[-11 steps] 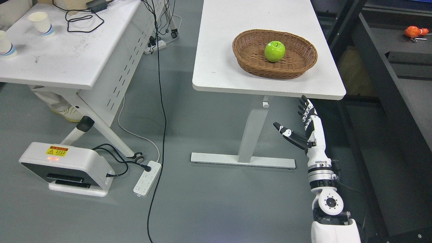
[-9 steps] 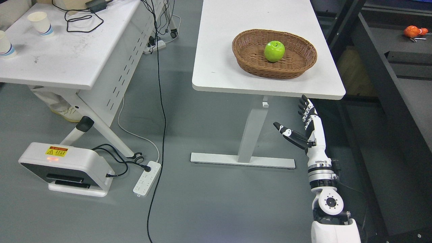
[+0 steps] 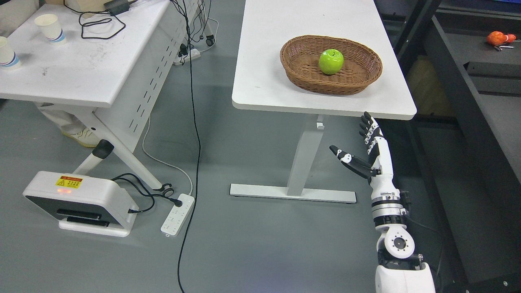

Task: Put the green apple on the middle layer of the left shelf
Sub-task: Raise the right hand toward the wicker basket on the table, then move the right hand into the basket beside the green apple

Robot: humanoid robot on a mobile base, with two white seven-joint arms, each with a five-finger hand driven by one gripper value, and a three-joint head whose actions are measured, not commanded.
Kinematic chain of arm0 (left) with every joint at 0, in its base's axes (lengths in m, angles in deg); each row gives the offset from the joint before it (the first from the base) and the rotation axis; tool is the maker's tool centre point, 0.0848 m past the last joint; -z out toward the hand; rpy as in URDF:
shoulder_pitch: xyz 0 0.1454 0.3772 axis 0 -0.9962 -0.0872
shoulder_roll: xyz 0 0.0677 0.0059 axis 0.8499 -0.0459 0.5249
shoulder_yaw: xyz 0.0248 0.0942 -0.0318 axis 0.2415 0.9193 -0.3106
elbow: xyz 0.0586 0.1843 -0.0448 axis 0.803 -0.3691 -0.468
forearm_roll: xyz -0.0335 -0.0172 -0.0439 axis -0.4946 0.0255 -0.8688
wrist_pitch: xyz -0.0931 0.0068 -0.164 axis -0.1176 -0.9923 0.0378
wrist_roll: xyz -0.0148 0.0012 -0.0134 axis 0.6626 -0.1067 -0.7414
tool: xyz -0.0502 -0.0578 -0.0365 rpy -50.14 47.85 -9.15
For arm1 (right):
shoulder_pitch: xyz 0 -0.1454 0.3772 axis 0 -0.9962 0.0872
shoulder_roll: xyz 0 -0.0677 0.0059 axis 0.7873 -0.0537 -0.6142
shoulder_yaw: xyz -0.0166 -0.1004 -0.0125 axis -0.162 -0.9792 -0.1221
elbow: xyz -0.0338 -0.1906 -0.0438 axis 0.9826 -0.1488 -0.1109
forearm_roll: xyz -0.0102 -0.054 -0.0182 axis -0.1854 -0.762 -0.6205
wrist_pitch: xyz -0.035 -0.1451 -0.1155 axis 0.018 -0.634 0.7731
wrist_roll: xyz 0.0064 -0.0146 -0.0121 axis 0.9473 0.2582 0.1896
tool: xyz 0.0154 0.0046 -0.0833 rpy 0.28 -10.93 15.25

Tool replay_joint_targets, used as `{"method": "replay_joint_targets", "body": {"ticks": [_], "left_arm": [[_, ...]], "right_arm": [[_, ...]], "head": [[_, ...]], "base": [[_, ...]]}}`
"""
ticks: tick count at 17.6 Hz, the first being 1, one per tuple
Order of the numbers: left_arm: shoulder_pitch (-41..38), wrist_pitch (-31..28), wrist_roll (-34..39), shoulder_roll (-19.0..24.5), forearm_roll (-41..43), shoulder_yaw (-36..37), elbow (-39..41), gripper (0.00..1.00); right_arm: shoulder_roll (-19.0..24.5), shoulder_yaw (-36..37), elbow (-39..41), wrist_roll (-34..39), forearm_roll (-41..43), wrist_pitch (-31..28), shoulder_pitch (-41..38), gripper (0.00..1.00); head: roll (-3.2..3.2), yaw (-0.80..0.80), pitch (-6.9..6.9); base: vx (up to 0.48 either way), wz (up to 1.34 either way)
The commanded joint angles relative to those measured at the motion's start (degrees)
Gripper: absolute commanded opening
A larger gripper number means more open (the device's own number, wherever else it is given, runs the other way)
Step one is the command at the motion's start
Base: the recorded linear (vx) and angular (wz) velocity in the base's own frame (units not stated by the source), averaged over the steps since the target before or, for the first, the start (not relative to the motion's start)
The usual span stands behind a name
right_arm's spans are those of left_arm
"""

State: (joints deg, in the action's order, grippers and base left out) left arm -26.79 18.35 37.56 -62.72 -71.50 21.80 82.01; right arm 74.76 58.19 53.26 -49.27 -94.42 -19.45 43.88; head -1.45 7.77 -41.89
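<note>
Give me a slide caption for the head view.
Right hand open below table edge; green apple in wicker basket.

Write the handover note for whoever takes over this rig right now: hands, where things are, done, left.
Right hand: open, empty, raised below the near edge of the white table.
Left hand: not in view.
Green apple: lying in the wicker basket on that table, untouched.
Done: nothing yet.
Left: reach up, grasp the apple, carry it to the left shelf's middle layer; that shelf is not visible in this view.

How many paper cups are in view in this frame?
2, both on the left white table: one paper cup near its far edge, another cut off by the picture's left edge. More may sit out of frame.
</note>
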Motion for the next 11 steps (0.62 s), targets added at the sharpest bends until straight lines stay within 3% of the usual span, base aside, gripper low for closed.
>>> {"method": "replay_joint_targets", "body": {"ticks": [1, 3, 5, 7, 11], "left_arm": [[0.0, 0.01, 0.04, 1.0, 0.0, 0.0, 0.0, 1.0], [0.0, 0.01, 0.04, 1.0, 0.0, 0.0, 0.0, 1.0], [0.0, 0.01, 0.04, 1.0, 0.0, 0.0, 0.0, 1.0], [0.0, 0.01, 0.04, 1.0, 0.0, 0.0, 0.0, 1.0], [0.0, 0.01, 0.04, 1.0, 0.0, 0.0, 0.0, 1.0]], "right_arm": [[-1.0, 0.08, -0.03, -0.66, -2.58, 0.3, 0.59, 0.99], [-3.06, 0.0, -0.03, -0.75, -11.59, 0.39, 1.82, 0.99], [-6.31, -0.09, -0.03, -2.58, -31.14, -0.05, 3.57, 0.97], [-9.74, -0.36, 0.06, -9.24, -46.64, -0.14, 3.76, 0.97], [-12.3, -0.27, 1.73, -11.65, -47.42, -0.22, 3.76, 1.0]], "head": [[0.0, 0.0, 0.0], [0.0, 0.0, 0.0], [0.0, 0.0, 0.0], [0.0, 0.0, 0.0], [0.0, 0.0, 0.0]], "base": [[0.0, 0.0], [0.0, 0.0], [0.0, 0.0], [0.012, 0.0], [0.101, -0.01]]}}
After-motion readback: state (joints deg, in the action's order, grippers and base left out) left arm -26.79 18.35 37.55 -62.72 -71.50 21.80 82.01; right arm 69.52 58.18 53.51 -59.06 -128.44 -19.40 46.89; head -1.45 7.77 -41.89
